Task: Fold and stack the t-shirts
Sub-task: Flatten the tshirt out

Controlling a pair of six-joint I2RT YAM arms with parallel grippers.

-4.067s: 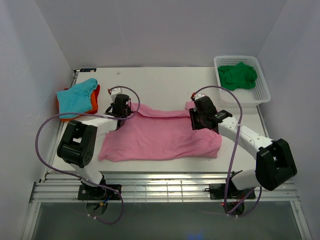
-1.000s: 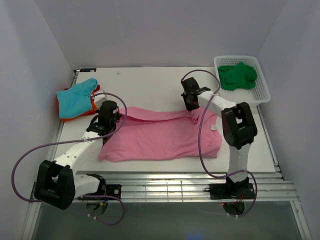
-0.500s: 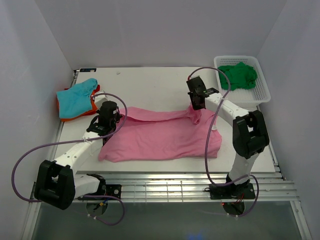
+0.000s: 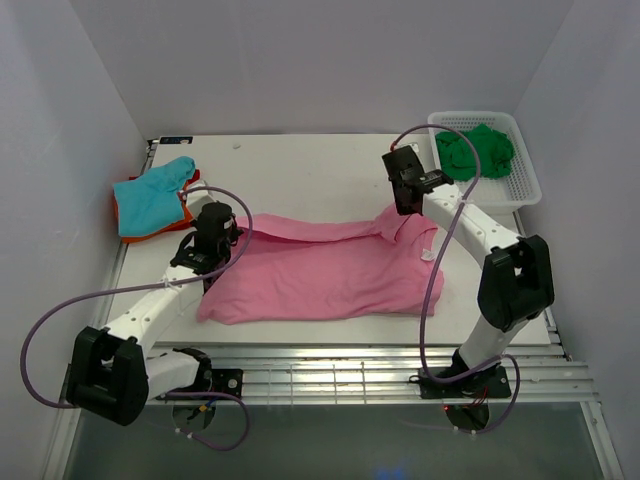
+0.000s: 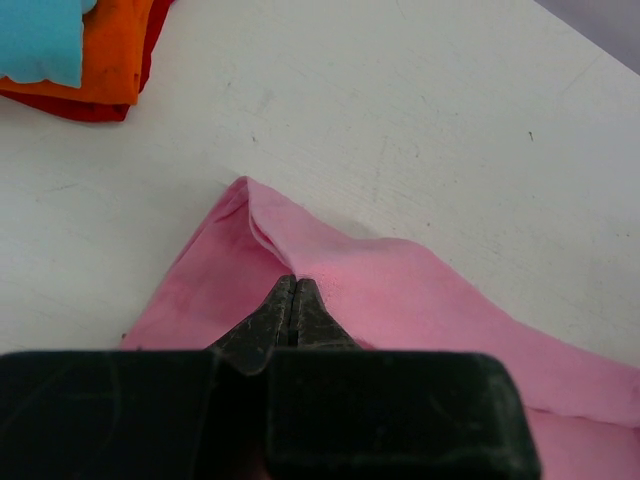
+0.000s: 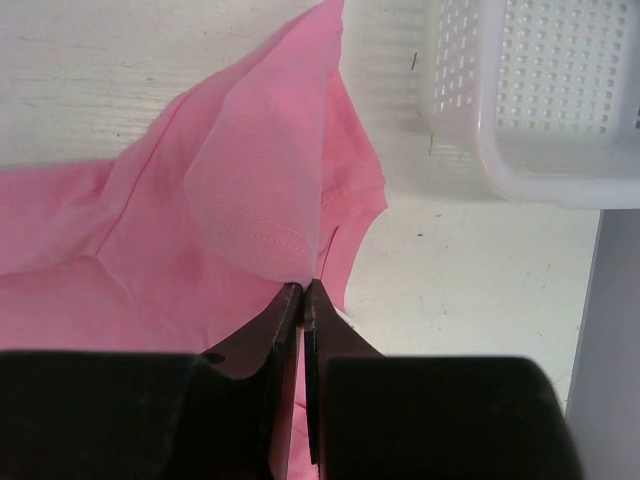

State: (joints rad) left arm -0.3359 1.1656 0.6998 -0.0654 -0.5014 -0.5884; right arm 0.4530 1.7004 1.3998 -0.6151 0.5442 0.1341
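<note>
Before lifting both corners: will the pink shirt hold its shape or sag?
Likely floppy: the pink shirt drapes in soft folds below the right end effector. Probably light: a thin pinch at the left end effector tents its corner.

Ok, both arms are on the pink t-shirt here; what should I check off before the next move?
1. Left end effector shut on the large pink cotton t-shirt, far-left corner: ok.
2. Right end effector shut on its far-right end: ok.
3. Layers caught in each grip: cannot tell.
4. White plastic mesh basket apart from the pink shirt: ok.
5. Teal t-shirt and orange t-shirt beneath it apart from the pink shirt: ok.
</note>
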